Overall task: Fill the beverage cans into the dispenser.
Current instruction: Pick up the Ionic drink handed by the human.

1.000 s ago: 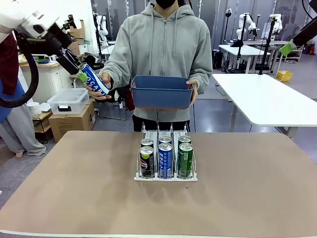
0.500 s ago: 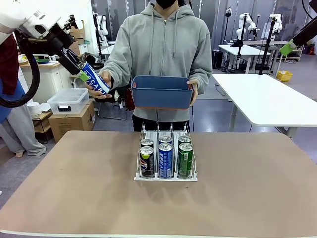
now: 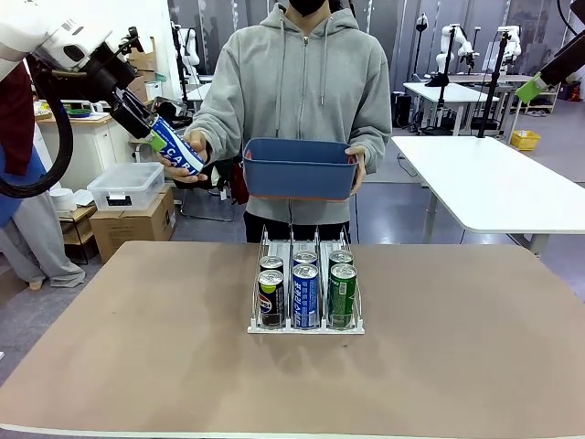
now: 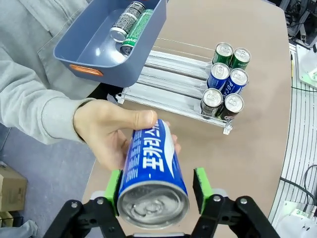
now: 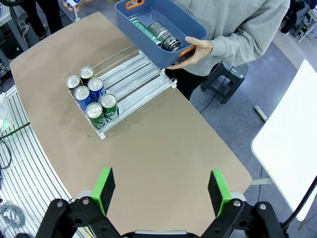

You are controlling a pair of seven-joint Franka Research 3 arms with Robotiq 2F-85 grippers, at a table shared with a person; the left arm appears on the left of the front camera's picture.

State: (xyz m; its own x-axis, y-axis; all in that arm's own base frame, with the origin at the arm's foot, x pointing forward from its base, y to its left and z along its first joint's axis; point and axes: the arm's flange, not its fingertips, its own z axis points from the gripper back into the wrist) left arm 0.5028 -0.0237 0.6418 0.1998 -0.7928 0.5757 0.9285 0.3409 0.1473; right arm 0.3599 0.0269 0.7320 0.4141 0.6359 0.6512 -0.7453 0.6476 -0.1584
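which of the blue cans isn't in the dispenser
The blue can in the person's hand, between the left fingers; the other two stand in the dispenser's middle lane.

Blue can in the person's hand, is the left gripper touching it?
Cannot tell. In the left wrist view the left gripper closely flanks the blue can; neither contact nor gap is plain.

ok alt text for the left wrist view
The left gripper has green pads flanking the silver end of a blue can that a person's hand holds out. Beyond are a blue bin holding two cans and the dispenser with six cans at its front.
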